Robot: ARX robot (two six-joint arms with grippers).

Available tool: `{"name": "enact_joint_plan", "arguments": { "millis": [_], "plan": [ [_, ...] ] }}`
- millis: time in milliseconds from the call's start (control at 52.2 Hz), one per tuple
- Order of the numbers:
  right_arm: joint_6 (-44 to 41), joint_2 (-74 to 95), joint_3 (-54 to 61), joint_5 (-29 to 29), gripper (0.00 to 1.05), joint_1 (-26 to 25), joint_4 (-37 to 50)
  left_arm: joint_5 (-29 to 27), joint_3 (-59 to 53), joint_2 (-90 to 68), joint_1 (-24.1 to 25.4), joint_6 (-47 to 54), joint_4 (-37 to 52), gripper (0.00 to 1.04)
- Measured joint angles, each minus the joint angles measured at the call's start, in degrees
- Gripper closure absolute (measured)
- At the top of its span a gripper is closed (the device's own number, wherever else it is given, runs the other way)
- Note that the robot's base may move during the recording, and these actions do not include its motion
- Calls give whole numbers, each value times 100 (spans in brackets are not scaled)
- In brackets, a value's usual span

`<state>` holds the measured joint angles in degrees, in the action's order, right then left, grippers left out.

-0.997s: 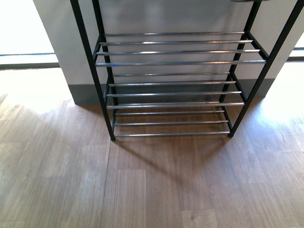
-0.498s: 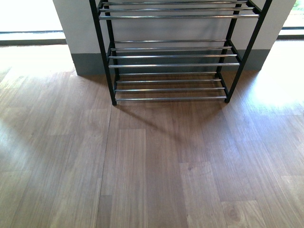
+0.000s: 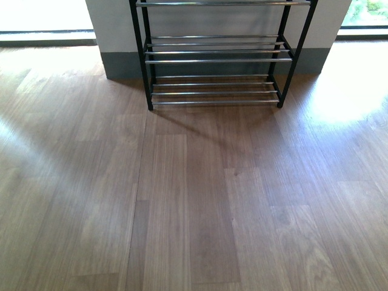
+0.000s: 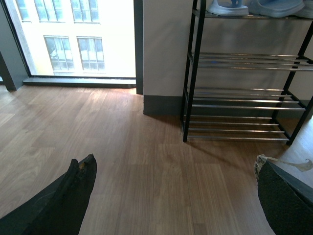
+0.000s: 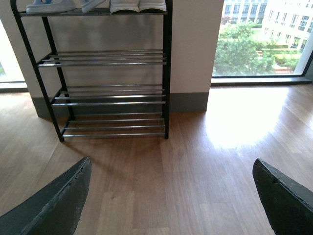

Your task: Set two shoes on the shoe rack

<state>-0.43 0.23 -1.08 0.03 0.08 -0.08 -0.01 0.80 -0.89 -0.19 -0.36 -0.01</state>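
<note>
Floor (image 3: 200,200): wooden boards fill most of the front view; I see no shoe lying on them in any view.
Wall (image 5: 190,44): a pale wall with a dark skirting stands behind the rack, with bright windows on both sides.
Shoe rack (image 3: 215,60): it stands against the wall, well apart from me. The lower tiers of silver rods are bare. The front view cuts off the top tier.
Shoes on top tier: in the right wrist view, pale blue slides (image 5: 49,6) and white-soled shoes (image 5: 137,5) sit side by side on the top tier, only their lower parts visible. The left wrist view also shows the pale blue pair (image 4: 254,7) up there.
Left gripper (image 4: 171,181): my fingers are spread wide apart, nothing between them.
Right gripper (image 5: 171,191): also spread wide, holding nothing.
Step in hand: I judge the placing is finished and I am at a distance from the rack with both tools free.
How to do it well: I should keep both arms low and away from the rack frame, so nothing knocks the shoes off the rods. I should also check that each shoe rests flat across the rods, which I cannot confirm from here.
</note>
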Motion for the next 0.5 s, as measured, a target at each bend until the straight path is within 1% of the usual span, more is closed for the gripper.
{"name": "enact_joint_plan", "arguments": {
  "millis": [498],
  "plan": [
    [0,0,0,11,9,0,0,2,0,0,0,0,-2,9]
  ]
}}
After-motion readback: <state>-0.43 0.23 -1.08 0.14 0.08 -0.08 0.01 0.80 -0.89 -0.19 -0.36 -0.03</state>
